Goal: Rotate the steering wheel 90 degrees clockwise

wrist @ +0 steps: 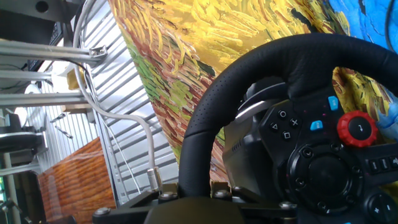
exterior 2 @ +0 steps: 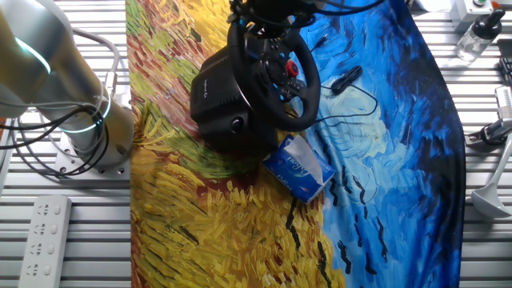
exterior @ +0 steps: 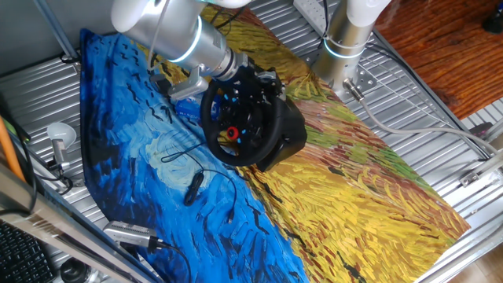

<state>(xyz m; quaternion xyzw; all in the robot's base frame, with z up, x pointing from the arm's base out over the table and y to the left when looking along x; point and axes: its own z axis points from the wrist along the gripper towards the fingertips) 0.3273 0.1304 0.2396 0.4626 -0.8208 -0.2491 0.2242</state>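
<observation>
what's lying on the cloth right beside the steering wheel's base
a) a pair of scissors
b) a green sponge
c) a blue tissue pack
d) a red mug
c: in the other fixed view a blue tissue pack lies on the painted cloth right against the foot of the steering wheel; no mug, scissors or sponge shows anywhere on the cloth.
</observation>
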